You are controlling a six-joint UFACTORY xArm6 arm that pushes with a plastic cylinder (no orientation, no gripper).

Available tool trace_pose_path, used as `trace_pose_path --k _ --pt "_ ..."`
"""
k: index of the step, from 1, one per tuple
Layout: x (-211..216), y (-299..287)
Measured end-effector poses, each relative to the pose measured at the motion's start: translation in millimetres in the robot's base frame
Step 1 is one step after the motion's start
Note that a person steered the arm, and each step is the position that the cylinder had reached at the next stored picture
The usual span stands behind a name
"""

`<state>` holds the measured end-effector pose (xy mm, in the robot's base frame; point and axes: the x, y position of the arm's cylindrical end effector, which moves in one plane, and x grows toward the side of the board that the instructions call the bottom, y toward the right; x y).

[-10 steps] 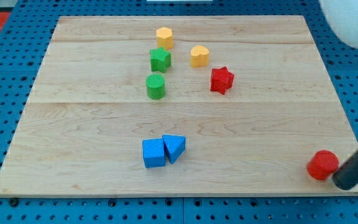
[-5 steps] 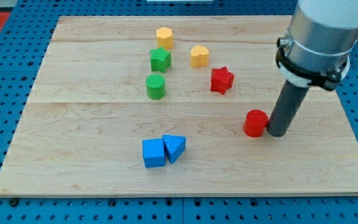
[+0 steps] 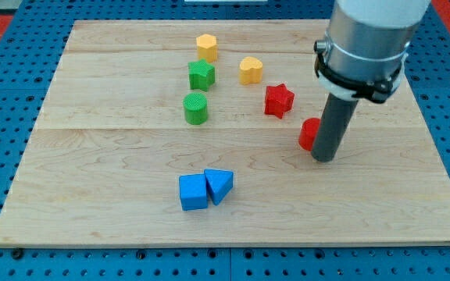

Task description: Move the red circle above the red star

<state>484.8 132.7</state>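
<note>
The red star (image 3: 279, 100) sits on the wooden board (image 3: 92, 179), right of centre in the upper half. The red circle (image 3: 308, 133) lies below and to the right of the star, partly hidden behind my rod. My tip (image 3: 325, 158) rests on the board against the circle's right side, slightly below it.
A yellow hexagon (image 3: 206, 47), a yellow heart (image 3: 250, 70), a green star-like block (image 3: 201, 75) and a green cylinder (image 3: 196, 108) stand left of the red star. A blue cube (image 3: 193, 192) and a blue triangle (image 3: 219, 185) touch each other lower down.
My tip has swept from the board's lower right corner up and to the left, pushing the red circle with it toward the red star. The other blocks have not moved.
</note>
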Motion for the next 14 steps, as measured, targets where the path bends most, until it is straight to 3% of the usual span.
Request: trace_pose_path --k 1,2,3,6,9,10,14 --pt "-32.0 3.0" --pt "-38.1 5.4" --pt "-12.4 -4.1" --pt "-83.6 -16.1" --pt "-88.1 44.0" --pt "-118.2 62.6" --pt "-135.6 11.8"
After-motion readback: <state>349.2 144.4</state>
